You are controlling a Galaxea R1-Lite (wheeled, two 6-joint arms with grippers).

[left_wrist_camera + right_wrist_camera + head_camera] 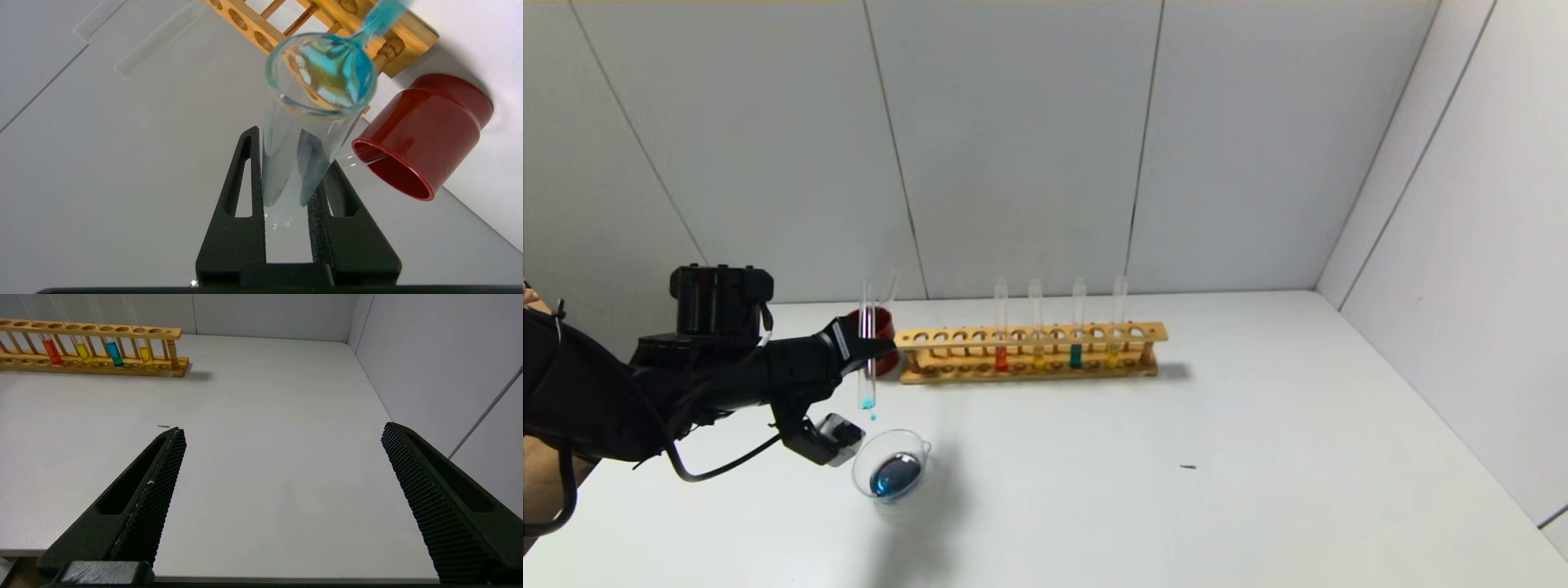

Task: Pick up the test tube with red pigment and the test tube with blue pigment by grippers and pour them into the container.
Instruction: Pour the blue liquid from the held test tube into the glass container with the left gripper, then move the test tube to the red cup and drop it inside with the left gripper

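Jaws of the left gripper (870, 349) pinch a blue-stained test tube (867, 343), mouth down, just above the container (892, 474) holding blue liquid. Only the right wrist view shows the right gripper (282, 437), spread wide over the table (265, 416).

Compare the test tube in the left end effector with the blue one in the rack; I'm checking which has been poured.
The held test tube hangs mouth down in the shut left end effector, above the glass beaker; the racked blue test tube stands mouth up in the wooden rack.
The held test tube keeps only a blue trace at its lower end, dripping; the racked blue test tube holds a short teal column.
Both are slim clear glass.
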